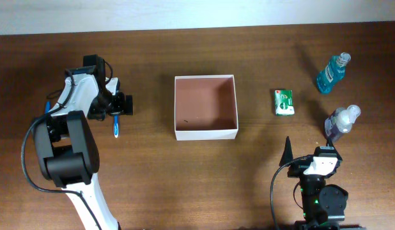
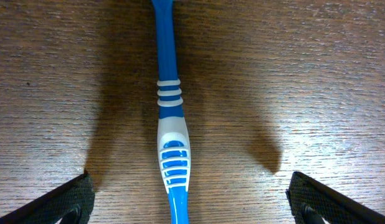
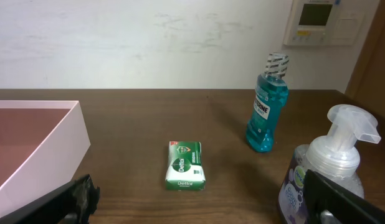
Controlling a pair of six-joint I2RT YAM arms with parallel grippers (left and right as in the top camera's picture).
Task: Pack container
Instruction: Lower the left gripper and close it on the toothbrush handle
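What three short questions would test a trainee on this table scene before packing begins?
1. True or false: the blue toothbrush lies inside the container.
2. Which thing lies nearest the container, on the side of the right arm? A. the blue mouthwash bottle. B. the green Dettol soap packet. C. the pump bottle.
3. Fill in: the left gripper and the right gripper are both ____.

Key: 1. False, it lies on the table under the left gripper. 2. B. 3. open.
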